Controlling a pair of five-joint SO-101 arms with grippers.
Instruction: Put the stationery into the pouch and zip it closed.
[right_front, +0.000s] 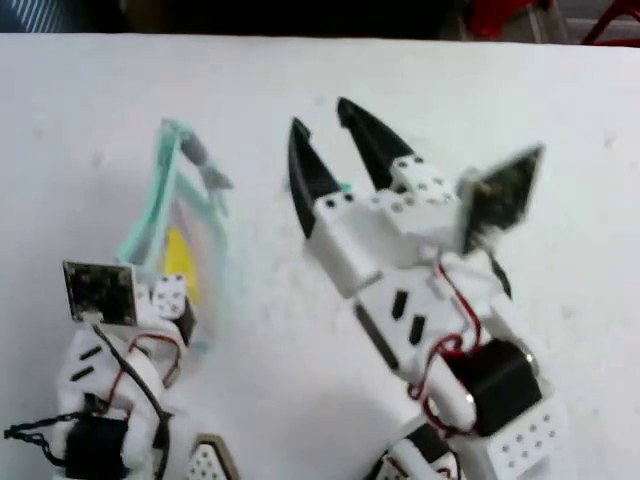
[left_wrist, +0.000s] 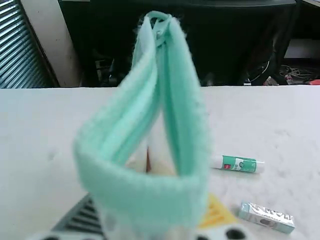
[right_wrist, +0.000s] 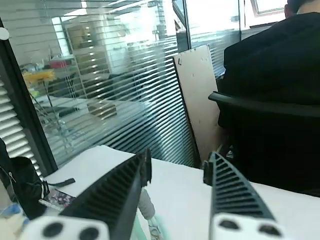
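the mint pouch (left_wrist: 145, 195) gapes open, glue stick (left_wrist: 236, 163) outside beside it.

one pouch (left_wrist: 145, 200), two loose stationery pieces (left_wrist: 235, 163) (left_wrist: 266, 218)

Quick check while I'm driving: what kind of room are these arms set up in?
Most likely an office: horizontal slatted window blinds in the background, a black office chair nearby, and the plain white work table under the arms.
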